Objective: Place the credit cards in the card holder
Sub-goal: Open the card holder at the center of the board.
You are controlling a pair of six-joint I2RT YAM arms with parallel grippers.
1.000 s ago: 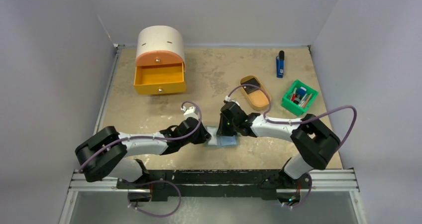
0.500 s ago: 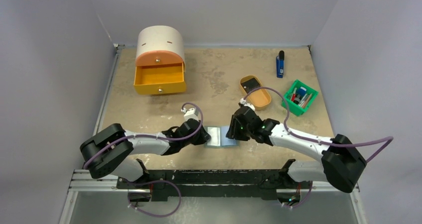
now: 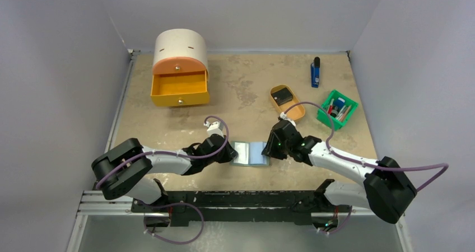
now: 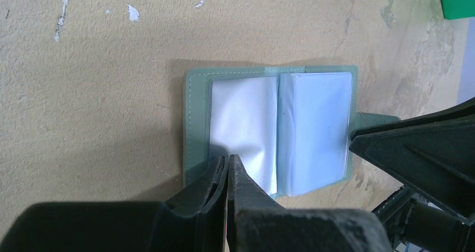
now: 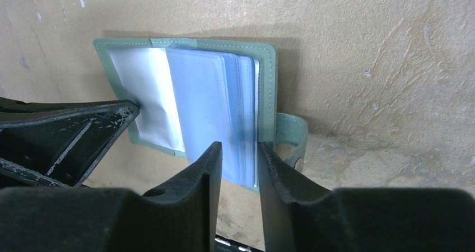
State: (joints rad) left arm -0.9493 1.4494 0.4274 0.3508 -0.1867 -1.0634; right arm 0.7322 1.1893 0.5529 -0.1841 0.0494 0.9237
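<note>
Lower centre of the overhead frame, on the bench (image 3: 241, 92), grey-green folding card holder (image 3: 250, 153) lies open, left fingers (image 4: 212, 180) shut, pinning its left flap (image 4: 196, 123), right fingers (image 5: 205, 173) narrowly parted at the clear sleeves (image 5: 215, 106); risk: flap may spring closed if that pin slips.

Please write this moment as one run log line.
grey-green folding card holder: lies open | left end effector: shut, on left leaf | right end effector: straddles sleeves, grip unclear

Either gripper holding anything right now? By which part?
Left gripper, shut, sits on the card holder at its left half's edge; pinch or press unclear. Right gripper straddles its clear sleeves; grip cannot be told.
</note>
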